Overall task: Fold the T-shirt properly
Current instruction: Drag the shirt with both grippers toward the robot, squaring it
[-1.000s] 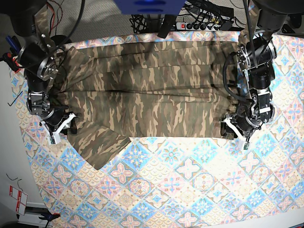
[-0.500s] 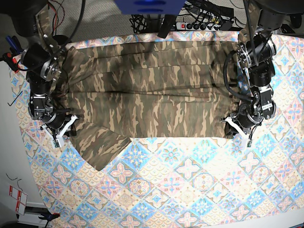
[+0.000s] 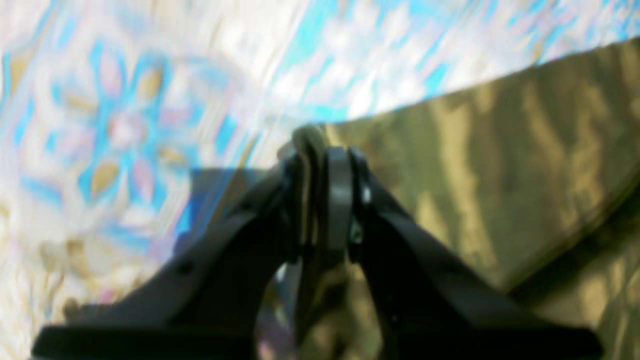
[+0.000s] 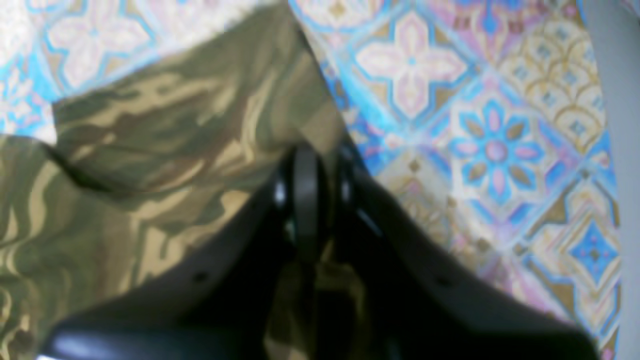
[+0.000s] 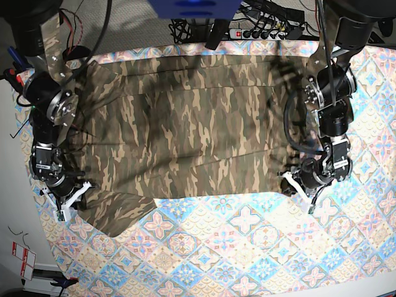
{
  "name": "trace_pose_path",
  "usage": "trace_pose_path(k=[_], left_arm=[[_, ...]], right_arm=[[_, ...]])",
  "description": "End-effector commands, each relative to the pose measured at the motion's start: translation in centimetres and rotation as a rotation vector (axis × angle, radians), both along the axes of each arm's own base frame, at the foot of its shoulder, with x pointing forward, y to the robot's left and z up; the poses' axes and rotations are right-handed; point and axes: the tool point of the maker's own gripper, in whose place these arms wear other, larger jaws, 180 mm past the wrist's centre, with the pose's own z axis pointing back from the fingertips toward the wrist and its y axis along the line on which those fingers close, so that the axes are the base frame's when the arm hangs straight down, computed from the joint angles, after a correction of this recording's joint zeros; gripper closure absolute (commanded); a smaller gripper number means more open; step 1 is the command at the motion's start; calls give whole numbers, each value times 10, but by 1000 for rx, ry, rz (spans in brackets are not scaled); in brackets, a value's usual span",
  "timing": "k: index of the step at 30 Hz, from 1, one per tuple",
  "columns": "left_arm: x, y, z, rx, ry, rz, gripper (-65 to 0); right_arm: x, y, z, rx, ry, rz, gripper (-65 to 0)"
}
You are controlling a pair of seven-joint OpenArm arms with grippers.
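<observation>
Nearest to us, along the front edge of the worktop, the pastel tile-patterned cloth [image 5: 247, 247] lies bare, its blue and pink flower tiles uncovered from the front edge up to the lower hem of the shirt.

Just beyond that bare strip we see our two pincers at work. In the base view our right pincer [image 5: 67, 199] sits near the left edge of the worktop, and in its wrist view the right pincer [image 4: 310, 170] has its jaws pressed together on a fold of camouflage fabric at the sleeve edge, so it is pinching the T-shirt [image 4: 150, 150]. A sleeve flap spreads out next to it towards the front left corner.

Our left pincer [image 5: 299, 189] sits towards the right edge of the worktop, at the lower corner of the shirt. In its wrist view, which is blurred, the left pincer [image 3: 322, 165] has its jaws closed on a thin bunch of the T-shirt [image 3: 500, 175], with the patterned cloth showing beside the hem.

Between the two pincers the T-shirt [image 5: 198, 124] lies spread across the middle of the worktop, reaching back almost to the rear edge. It lies largely flat, with soft wrinkles running across it.

Past the rear edge we see a power strip [image 5: 266, 32] with plugged cables.
</observation>
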Motion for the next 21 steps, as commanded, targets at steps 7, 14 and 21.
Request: trace_pose_path(k=[7,14,21], left_arm=[[32,21,40,12,-104,28,-64],[40,67,65,19,-158,107,-64],[39,79,69,33,-163,120,-64]], right_arm=[[35,-2,46,4,-127,-17,-45],[45,-12,60,-32,-208,-82,-44],[63,-10,83,-34,-229,-86,-44]])
